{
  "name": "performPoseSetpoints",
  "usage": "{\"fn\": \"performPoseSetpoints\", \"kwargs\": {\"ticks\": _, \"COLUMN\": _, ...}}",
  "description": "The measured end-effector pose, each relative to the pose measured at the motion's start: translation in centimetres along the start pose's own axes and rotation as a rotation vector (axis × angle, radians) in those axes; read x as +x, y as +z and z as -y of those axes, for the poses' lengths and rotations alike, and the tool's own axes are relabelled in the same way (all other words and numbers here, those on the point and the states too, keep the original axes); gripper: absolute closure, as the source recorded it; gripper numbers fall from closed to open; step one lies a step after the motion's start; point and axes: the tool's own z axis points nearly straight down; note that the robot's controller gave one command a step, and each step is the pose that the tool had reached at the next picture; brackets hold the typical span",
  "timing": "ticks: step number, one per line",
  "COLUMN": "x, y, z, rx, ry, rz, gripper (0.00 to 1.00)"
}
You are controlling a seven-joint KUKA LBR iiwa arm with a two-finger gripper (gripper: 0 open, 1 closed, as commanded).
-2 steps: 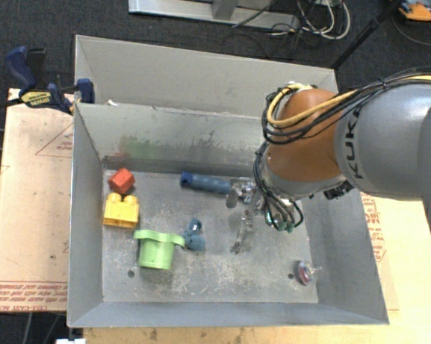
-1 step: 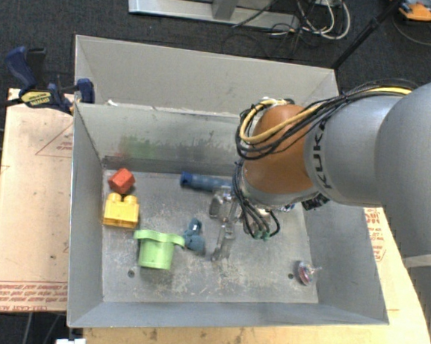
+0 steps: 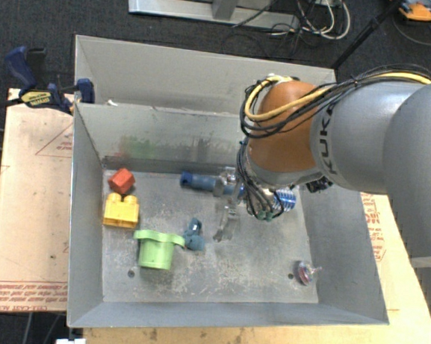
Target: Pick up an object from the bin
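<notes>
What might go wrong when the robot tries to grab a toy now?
1. The hand hangs over the bare bin floor, between the small blue piece and the blue peg. Going straight down, it would probably grab nothing.
2. The small blue piece lies close beside the green cup. Reaching for it might knock the cup, or push the little piece away.
</notes>
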Motion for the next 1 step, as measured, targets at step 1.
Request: {"fn": "performPoseSetpoints", "kwargs": {"ticks": 1, "x": -5.63, "y": -2.03, "z": 2.25, "rx": 0.001, "ry": 0.101, "rz": 0.002, "gripper": 0.0}}
